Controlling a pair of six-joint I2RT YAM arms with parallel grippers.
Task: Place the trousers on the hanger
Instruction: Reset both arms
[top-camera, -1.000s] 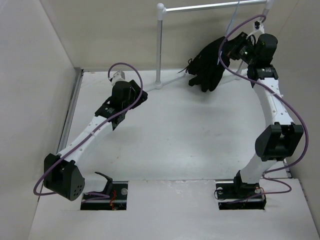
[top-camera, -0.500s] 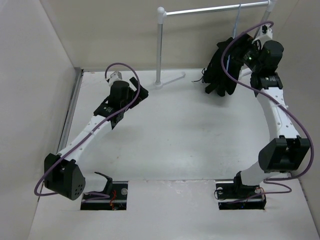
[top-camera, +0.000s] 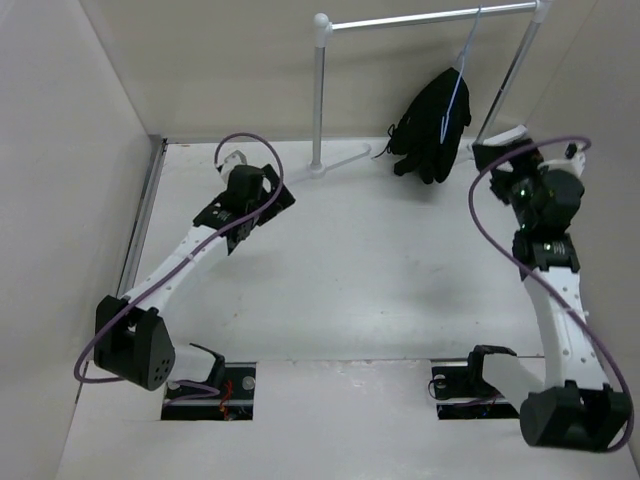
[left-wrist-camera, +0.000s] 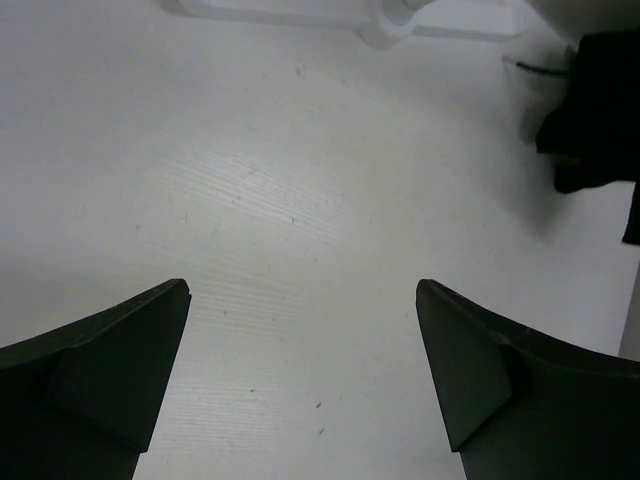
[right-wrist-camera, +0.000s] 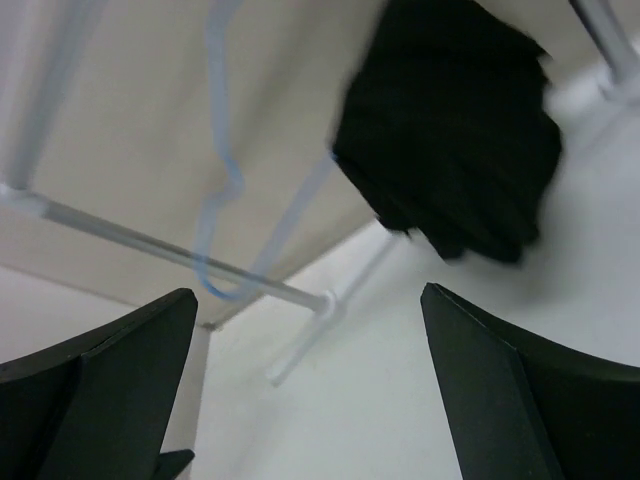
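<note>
The black trousers (top-camera: 430, 125) hang draped over the pale blue hanger (top-camera: 462, 62), whose hook sits on the white rail. From the right wrist view the trousers (right-wrist-camera: 455, 130) show as a dark bundle beside the hanger (right-wrist-camera: 222, 150). My right gripper (top-camera: 490, 152) is open and empty, to the right of the trousers and below the rail. My left gripper (top-camera: 282, 190) is open over bare table, well left of the garment. The left wrist view catches an edge of the trousers (left-wrist-camera: 598, 110) at its far right.
The white rail stand (top-camera: 321, 95) rises at the back, with its bar (top-camera: 430, 15) across the top and its foot (top-camera: 345, 160) on the table. Walls close in at the left and back. Purple cables loop off both arms.
My right gripper has opened, let go of the trousers and drawn back down and to the right. The trousers now hang free on the hanger. My left gripper opened with little movement.
</note>
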